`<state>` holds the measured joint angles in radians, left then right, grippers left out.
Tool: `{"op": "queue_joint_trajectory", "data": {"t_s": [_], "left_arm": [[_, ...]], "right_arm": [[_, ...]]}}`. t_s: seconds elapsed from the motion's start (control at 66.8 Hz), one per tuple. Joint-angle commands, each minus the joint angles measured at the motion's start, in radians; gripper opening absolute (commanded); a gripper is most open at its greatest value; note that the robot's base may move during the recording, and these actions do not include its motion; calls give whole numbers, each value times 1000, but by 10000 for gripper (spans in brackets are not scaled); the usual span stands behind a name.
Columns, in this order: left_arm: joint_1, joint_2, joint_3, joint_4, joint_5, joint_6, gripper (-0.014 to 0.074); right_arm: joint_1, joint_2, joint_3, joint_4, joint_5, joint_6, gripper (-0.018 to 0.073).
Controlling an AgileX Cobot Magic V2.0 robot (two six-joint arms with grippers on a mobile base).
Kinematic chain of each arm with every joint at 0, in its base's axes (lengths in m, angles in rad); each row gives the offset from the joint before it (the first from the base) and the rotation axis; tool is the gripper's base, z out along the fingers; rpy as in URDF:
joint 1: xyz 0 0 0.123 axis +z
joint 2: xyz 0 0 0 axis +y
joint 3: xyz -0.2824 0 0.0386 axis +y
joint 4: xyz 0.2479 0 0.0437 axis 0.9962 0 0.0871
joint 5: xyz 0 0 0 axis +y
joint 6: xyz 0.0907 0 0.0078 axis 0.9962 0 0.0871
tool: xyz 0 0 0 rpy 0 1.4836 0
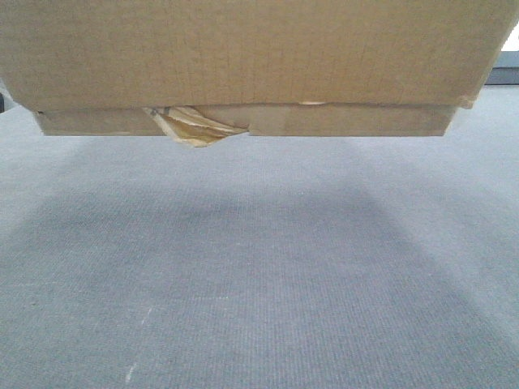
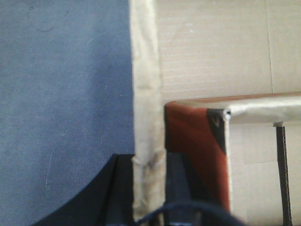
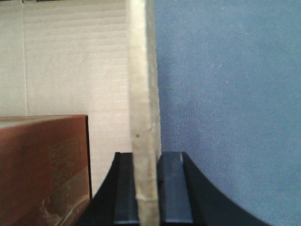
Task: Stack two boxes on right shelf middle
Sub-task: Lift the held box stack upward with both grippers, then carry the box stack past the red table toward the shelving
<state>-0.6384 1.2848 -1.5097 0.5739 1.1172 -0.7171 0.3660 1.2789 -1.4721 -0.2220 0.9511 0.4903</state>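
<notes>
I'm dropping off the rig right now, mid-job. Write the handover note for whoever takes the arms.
Left hand: shut on one side edge of the flat box.
Right hand: shut on the opposite edge.
Smaller orange-red box sits inside the flat box. Both are held above the grey carpet, with a tape scrap hanging at the front.
Done: boxes stacked and lifted.
Left: the shelf is not in view. Carry the stack to it and set it down on the right middle level.

My black fingers look smooth plastic; the boxes are matt ribbed cardboard, the floor rough grey woven carpet
</notes>
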Motion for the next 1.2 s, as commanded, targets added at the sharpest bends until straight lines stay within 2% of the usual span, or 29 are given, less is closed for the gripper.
{"op": "queue_joint_trajectory", "data": {"t_s": [0.0,1.183], "left_arm": [[-1,-12,-11,42,-5,-2,-111],[-1,-12,-11,42,-5,-2,-111]], "right_arm": [[-7,-11,-9,-46,-55,8,-162],[-7,-11,-9,-46,-55,8,-162]]}}
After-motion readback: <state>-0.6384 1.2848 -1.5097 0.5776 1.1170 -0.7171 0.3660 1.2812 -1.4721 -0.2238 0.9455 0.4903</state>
